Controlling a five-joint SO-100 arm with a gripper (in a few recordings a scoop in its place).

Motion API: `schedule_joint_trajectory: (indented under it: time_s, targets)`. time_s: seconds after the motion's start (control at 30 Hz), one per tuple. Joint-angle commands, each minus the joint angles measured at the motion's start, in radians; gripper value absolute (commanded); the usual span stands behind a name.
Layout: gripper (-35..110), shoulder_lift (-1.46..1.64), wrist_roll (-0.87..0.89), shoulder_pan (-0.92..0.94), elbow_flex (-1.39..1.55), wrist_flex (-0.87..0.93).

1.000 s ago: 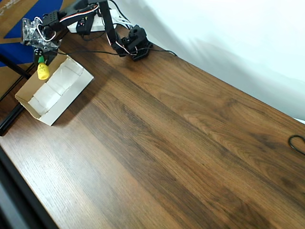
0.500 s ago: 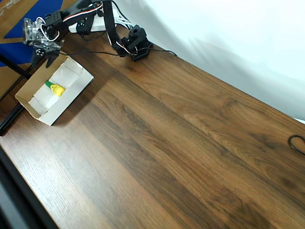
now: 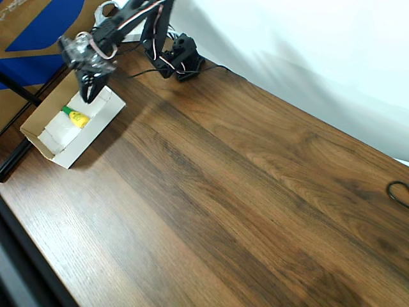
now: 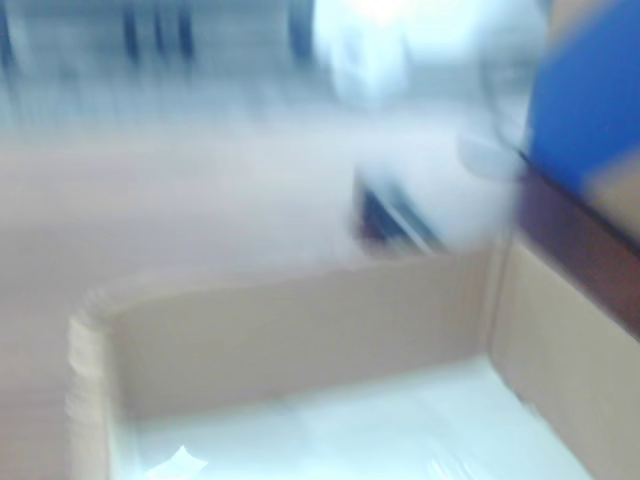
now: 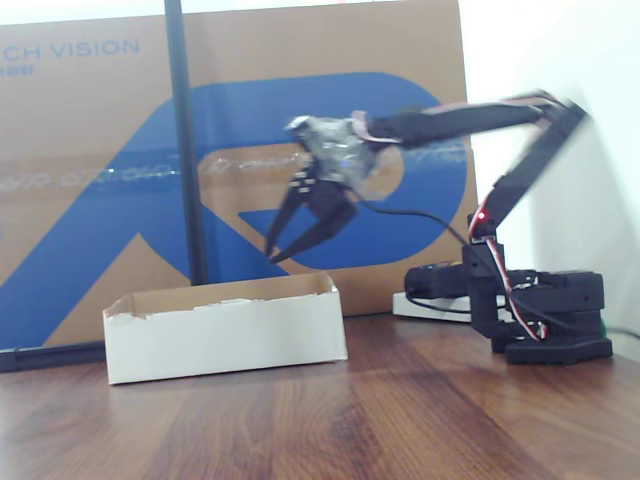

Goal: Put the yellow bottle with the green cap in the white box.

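We see the gripper (image 5: pixel 288 247) closed and holding nothing, its dark fingers shut and pointing down above the white box (image 5: pixel 226 328). In the overhead view the gripper (image 3: pixel 88 89) hangs over the box's (image 3: pixel 97 126) far end, while the yellow bottle with the green cap (image 3: pixel 77 117) lies on its side inside; the fixed view hides it behind the cardboard wall. The black arm (image 5: pixel 470 118) rises from its base and reaches out over the box. The wrist view blurs the box's (image 4: pixel 290 325) tan walls.

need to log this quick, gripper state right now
Gripper: closed, holding nothing, raised above the white box; the yellow bottle with the green cap lies inside the box.
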Motion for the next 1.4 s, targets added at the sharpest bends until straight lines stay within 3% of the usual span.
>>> schedule_joint_trajectory:
  time_s: [0.0, 0.27, 0.47, 0.67, 1.13, 1.37]
  targets:
    - [0, 0.268, -0.029, -0.031, 0.086, 0.012]
    - [0, 0.833, -0.094, -0.126, 0.387, 0.212]
    - [0, 0.974, -0.114, -0.132, 0.574, 0.249]
    - [0, 0.983, -0.095, -0.14, 0.583, 0.348]
    - [0, 0.988, 0.008, -0.255, 0.583, 0.874]
    - [0, 0.986, -0.005, -0.295, 0.583, 0.888]
